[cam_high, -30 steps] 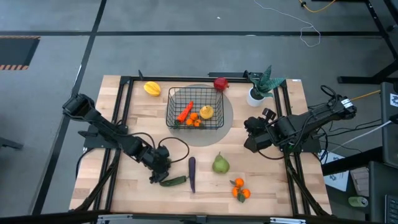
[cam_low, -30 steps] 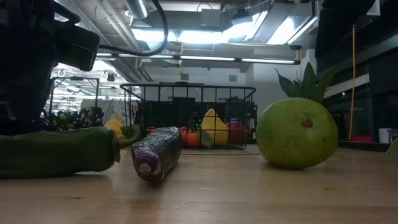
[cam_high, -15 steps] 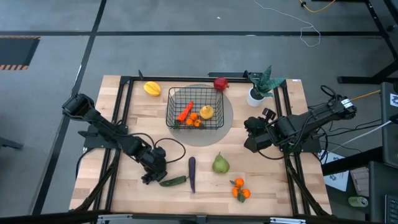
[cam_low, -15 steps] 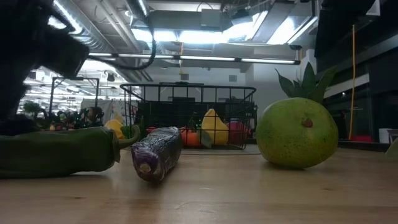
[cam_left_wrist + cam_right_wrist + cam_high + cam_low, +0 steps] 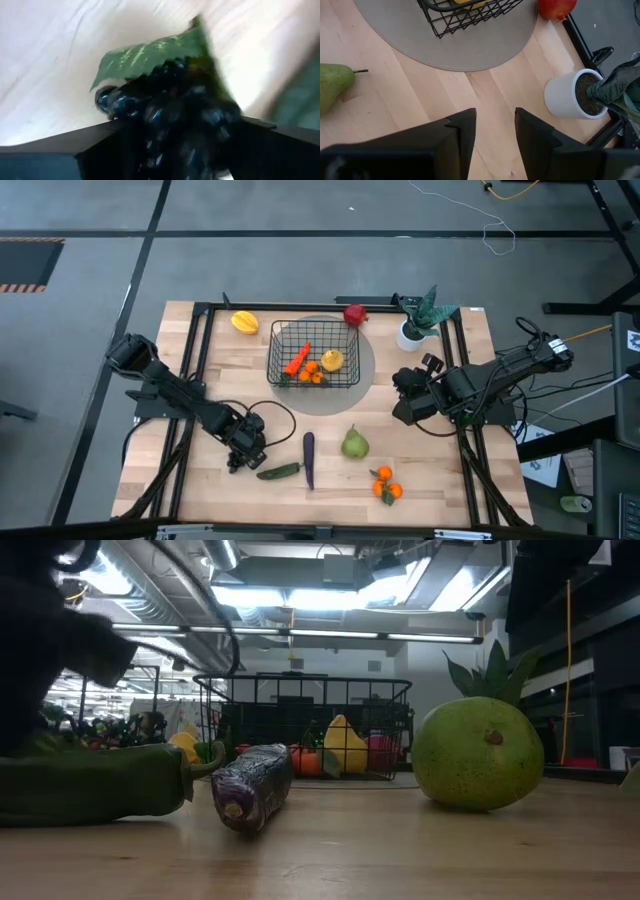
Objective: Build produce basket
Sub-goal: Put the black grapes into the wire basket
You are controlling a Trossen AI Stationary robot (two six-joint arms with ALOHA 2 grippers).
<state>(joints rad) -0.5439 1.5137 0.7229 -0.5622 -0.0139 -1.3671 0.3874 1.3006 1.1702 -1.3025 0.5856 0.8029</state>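
My left gripper (image 5: 238, 457) is near the table's front left, closing on a bunch of dark grapes with a green leaf (image 5: 175, 107). The green cucumber (image 5: 278, 471), purple eggplant (image 5: 308, 458), green pear (image 5: 355, 444) and tangerines (image 5: 386, 486) lie on the wood to its right. The black wire basket (image 5: 352, 352) stands on a grey round mat and holds a carrot (image 5: 298, 360), tangerines and a yellow fruit (image 5: 332, 360). My right gripper (image 5: 403, 394) is open and empty at the table's right side, and shows in its wrist view (image 5: 495, 120). My left gripper has the grape bunch between its two fingers (image 5: 95, 145), which stand on either side of the lower part of the bunch (image 5: 150, 127). The leaf and the bunch's free end stick out beyond the fingertips. Whether the bunch rests on the table cannot be told.
A yellow fruit (image 5: 244, 322) and a red fruit (image 5: 354, 314) lie at the far side beside the basket. A white-potted green plant (image 5: 418, 320) stands at the far right. A black frame (image 5: 200, 360) runs along the table's edges.
My left gripper has gone a little toward the table's left edge, away from the cucumber and the eggplant. The fruits on the table have stayed where they were.
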